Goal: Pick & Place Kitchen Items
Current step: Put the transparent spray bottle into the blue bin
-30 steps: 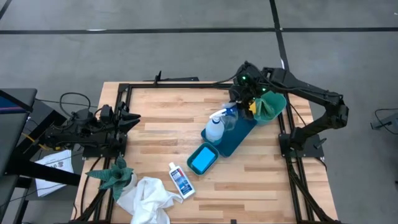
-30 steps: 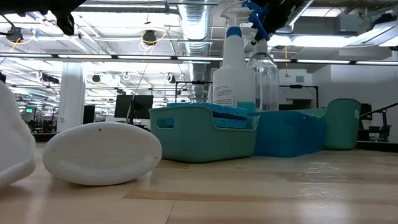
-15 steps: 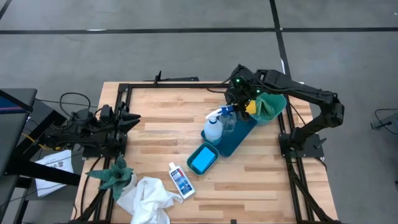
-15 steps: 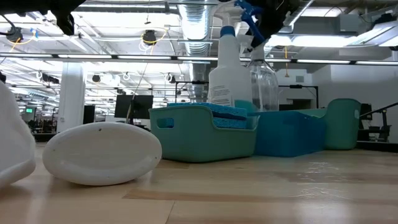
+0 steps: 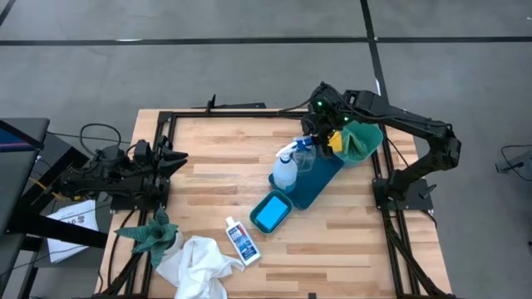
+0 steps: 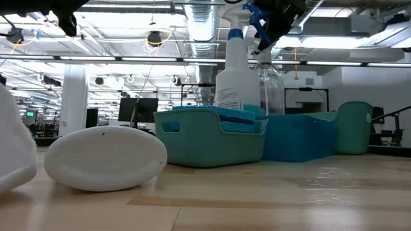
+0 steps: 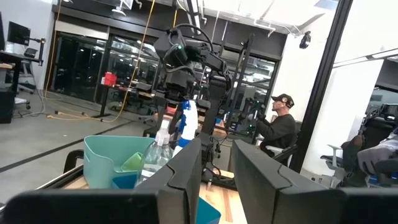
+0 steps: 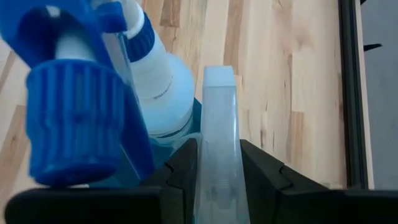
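My right gripper (image 5: 319, 138) hangs over the blue tray (image 5: 320, 184) at the far right, shut on the top of the clear plastic bottle (image 6: 270, 86). The white spray bottle (image 5: 285, 171) stands beside it, leaning slightly. Its blue trigger (image 8: 68, 93) is close against one finger, and I cannot tell whether they touch. Blue sponges (image 5: 269, 213) lie in a teal basket. A yellow pad (image 5: 335, 143) sits in the green bin (image 5: 362, 141). The small blue-labelled bottle (image 5: 241, 241) and the white cloth (image 5: 196, 264) lie near the front. My left gripper (image 7: 217, 180) waits at the left, slightly open. My right gripper pinches the clear bottle's pale top (image 8: 219, 134) between its two fingers, coming slanting down from the far right. The bottle stands upright below the fingers. Its base is hidden behind the tray's wall (image 6: 298, 138), so I cannot tell whether it is lifted.
A green spiky plant (image 5: 150, 234) stands at the near left beside the cloth. Black frame rails (image 5: 170, 149) border the wooden table (image 5: 216, 187). A seated person (image 7: 280, 124) shows in the room beyond, off the table.
The spray bottle has shifted a little toward the table's left and now leans slightly instead of standing straight. The clear bottle's top has also edged a little that way in my right gripper.
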